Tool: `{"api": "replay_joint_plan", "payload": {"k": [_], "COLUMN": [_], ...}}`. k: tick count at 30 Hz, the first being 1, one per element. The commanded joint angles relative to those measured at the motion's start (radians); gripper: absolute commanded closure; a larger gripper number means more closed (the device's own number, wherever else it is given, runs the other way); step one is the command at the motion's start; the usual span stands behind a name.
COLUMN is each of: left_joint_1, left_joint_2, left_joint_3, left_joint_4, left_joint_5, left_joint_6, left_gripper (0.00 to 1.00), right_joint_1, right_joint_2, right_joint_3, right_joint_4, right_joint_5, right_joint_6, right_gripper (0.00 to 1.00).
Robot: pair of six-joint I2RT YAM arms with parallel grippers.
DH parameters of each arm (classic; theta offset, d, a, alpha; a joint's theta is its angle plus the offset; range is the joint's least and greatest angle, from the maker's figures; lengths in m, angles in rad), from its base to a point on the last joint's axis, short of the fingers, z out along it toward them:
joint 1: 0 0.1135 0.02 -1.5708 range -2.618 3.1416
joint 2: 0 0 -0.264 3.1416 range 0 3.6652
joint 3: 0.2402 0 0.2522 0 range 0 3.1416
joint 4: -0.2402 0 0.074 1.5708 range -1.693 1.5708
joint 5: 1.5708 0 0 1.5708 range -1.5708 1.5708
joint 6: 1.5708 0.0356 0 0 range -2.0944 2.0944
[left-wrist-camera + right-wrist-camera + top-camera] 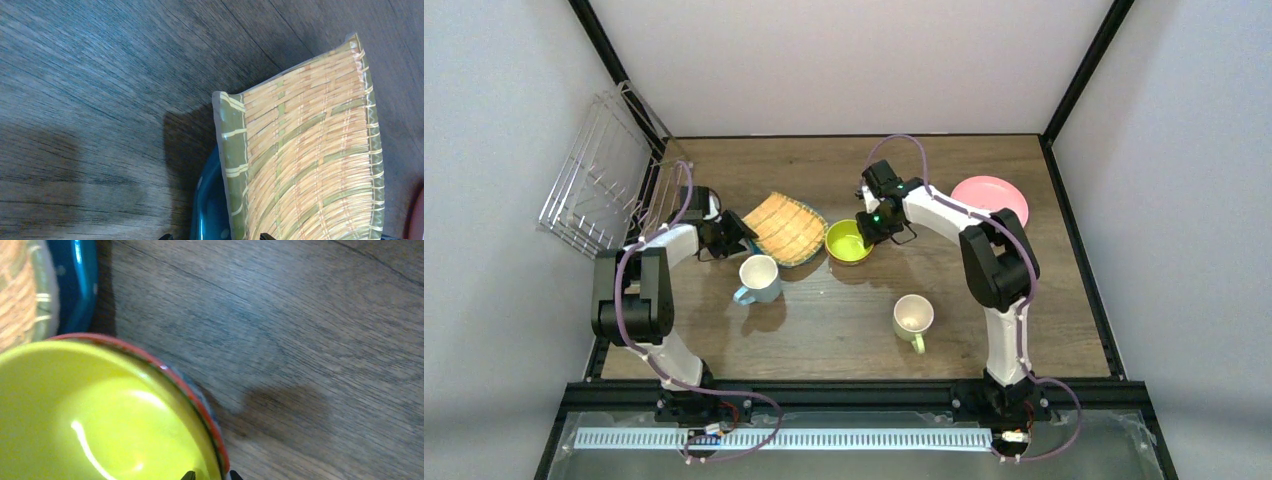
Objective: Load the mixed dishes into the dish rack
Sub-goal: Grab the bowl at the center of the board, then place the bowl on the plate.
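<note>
**Right arm at the bowl's rim, rack far off to the left**

Top view: the lime bowl (pixel 848 243) sits mid-table (pixel 844 345), and every place here is given from it. The right gripper (pixel 879 226) is at its right-hand rim. The tan woven plate (pixel 786 228) lies just left of the bowl, with the left gripper (pixel 734 234) at that plate's side away from the bowl. The light-blue mug (pixel 759 278) stands nearer and left of the bowl. The pale yellow-green mug (pixel 913 318) stands nearer and right. The pink plate (pixel 990 197) lies well to the right. The dish rack (pixel 599 175) is well to the left, past the table's edge and tipped against the wall, with no dish in it.

Left wrist: the fingertips (pixel 265 235) stand spread wide. The tan plate's edge and the teal dotted plate (pixel 207 200) under it lie between them, apparently ungripped.

Right wrist: the fingertips (pixel 188 475) stand close astride the rims of two nested bowls, the lime one and a red-rimmed one under it, one inside and one outside. Whether they press them cannot be told.

The step in hand looks like taking both bowls by their rims. Only the tips reach the walls, so seat them deeper before lifting, because the glaze may slip. Then rise straight up, clear of the teal plate just left of the bowl, and carry high over the tan plate and the left arm.
</note>
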State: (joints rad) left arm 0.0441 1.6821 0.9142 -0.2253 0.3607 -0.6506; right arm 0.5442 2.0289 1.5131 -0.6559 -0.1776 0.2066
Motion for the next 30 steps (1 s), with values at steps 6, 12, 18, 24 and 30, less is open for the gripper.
{"api": "replay_joint_plan", "payload": {"k": [6, 12, 18, 24, 30], "left_joint_1": [-0.003, -0.003, -0.003, -0.003, -0.002], "left_joint_2": [-0.004, -0.001, 0.005, 0.013, 0.021], "left_joint_3": [0.007, 0.008, 0.008, 0.012, 0.014], "left_joint_4": [-0.002, 0.002, 0.012, 0.012, 0.013], "left_joint_5": [0.004, 0.004, 0.009, 0.01, 0.013], "left_joint_6": [0.007, 0.003, -0.001, 0.003, 0.009], "left_gripper": [0.0, 0.0, 0.0, 0.0, 0.0], "right_joint_1": [0.006, -0.03, -0.136, -0.283, -0.387], "right_joint_2": [0.055, 0.022, -0.004, -0.033, -0.059], "right_joint_3": [0.022, 0.056, 0.13, 0.179, 0.197], "right_joint_4": [-0.054, -0.072, -0.105, -0.116, -0.131], "right_joint_5": [0.143, 0.17, 0.204, 0.203, 0.234], "right_joint_6": [0.007, 0.016, 0.034, 0.049, 0.065], "right_gripper": [0.98, 0.99, 0.99, 0.99, 0.99]}}
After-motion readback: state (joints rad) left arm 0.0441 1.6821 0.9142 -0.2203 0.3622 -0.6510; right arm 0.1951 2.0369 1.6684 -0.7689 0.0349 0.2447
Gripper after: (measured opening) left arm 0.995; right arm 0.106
